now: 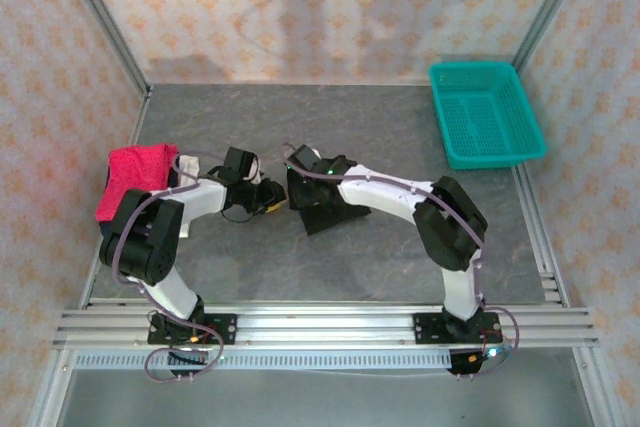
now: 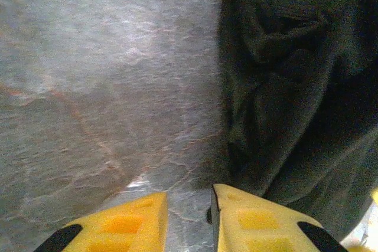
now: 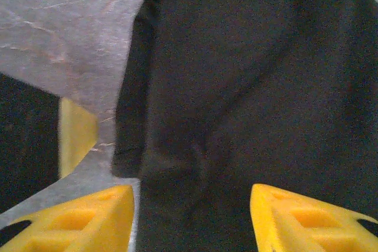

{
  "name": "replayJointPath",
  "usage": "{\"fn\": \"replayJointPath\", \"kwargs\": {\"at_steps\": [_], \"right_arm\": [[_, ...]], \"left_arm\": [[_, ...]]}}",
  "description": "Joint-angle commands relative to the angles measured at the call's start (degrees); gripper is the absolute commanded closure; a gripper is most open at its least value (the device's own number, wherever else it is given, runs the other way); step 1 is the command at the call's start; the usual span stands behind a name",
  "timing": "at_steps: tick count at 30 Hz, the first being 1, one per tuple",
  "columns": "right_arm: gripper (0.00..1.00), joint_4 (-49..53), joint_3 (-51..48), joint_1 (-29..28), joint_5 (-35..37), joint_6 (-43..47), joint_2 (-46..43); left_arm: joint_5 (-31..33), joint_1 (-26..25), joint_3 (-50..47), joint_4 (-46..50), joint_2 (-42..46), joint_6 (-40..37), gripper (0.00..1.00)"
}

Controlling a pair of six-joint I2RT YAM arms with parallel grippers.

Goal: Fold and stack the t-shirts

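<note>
The black t-shirt (image 1: 322, 209) lies folded in a dark bundle at the table's middle, partly under the right arm. Its creased edge runs down the right of the left wrist view (image 2: 289, 87). My left gripper (image 2: 189, 196) sits low beside that edge, its yellow jaws a narrow gap apart with bare table between them. My right gripper (image 3: 192, 190) hovers over the black t-shirt (image 3: 236, 75), jaws wide apart and holding nothing. The two grippers meet at the bundle's left side (image 1: 272, 197) (image 1: 300, 185). The crimson-pink t-shirt (image 1: 132, 179) lies folded at the left edge.
A teal mesh basket (image 1: 487, 114) stands at the back right corner. Patterned walls close the table on three sides. A yellow finger of the left gripper (image 3: 77, 134) shows beside the cloth in the right wrist view. Grey tabletop (image 1: 340, 127) stretches behind the arms.
</note>
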State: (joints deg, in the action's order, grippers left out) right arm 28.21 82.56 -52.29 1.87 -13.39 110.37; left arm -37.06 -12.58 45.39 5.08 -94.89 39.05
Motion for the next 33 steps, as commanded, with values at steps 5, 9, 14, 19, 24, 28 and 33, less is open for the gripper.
{"fn": "replayJointPath", "kwargs": {"at_steps": [5, 9, 14, 19, 24, 28, 33], "right_arm": [[0.41, 4.8, 3.6, -4.1, 12.4, 2.1, 4.5], [0.43, 5.2, 3.6, -4.3, 14.3, 3.5, 6.1], [0.64, 7.1, 4.9, -4.3, 16.3, 4.4, 8.2], [0.95, 3.2, 2.6, -4.3, 13.0, 3.6, 4.6], [1.0, -1.8, -1.3, -3.4, 7.7, 2.3, 0.5], [1.0, -4.3, -3.5, -2.4, 4.3, 1.2, -1.5], [1.0, -6.5, -4.6, -1.7, 1.1, 0.2, -2.1]], "left_arm": [[0.6, 2.0, -2.9, -0.4, 2.3, 0.1, 0.72], [0.4, 3.0, -3.8, -0.4, 3.0, -0.1, 0.72], [-0.3, 3.1, -4.1, -0.9, 3.4, 0.2, 0.72], [-2.0, 2.7, -4.8, -3.6, 4.2, 0.5, 0.72], [-2.5, 0.2, -5.7, -8.1, 5.2, 1.2, 0.7], [-1.8, -1.7, -6.0, -10.7, 5.7, 1.7, 0.69], [-1.8, -2.3, -4.4, -12.0, 2.7, 2.4, 0.74]]}}
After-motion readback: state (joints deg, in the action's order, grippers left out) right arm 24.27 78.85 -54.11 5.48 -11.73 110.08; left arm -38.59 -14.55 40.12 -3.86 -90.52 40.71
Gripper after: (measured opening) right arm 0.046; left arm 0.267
